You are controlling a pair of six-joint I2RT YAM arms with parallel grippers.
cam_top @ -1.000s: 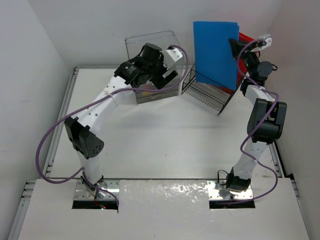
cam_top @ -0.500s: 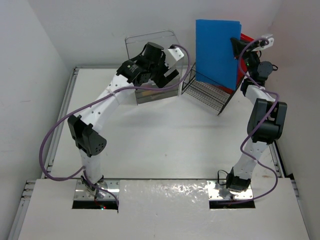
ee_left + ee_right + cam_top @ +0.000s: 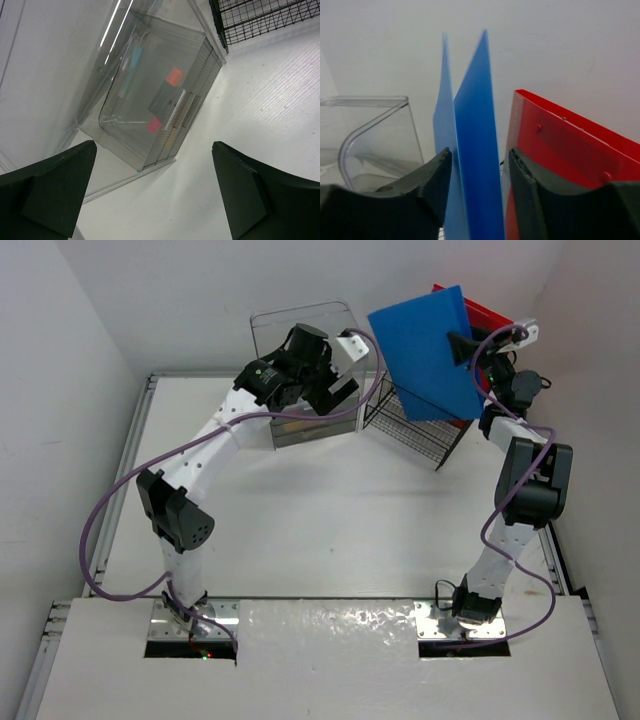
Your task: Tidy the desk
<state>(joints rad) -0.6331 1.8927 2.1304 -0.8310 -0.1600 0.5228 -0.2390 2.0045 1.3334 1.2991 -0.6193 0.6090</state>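
The desk is a white tabletop. At its back right, a blue folder leans to the left above a black wire rack, with a red folder behind it. My right gripper is at the blue folder's right edge. In the right wrist view the right gripper is open, and the blue folder stands loose between the jaws with gaps on both sides. The red folder is just right of them. My left gripper hangs open and empty over the desk.
A clear plastic box stands at the back of the desk beside the rack. In the left wrist view the box holds pink and orange notes and a light blue pen. The wire rack shows at the top right. White walls enclose the desk.
My right gripper has opened off the blue folder. The folder has tipped from upright to leaning left. The left arm has barely moved.
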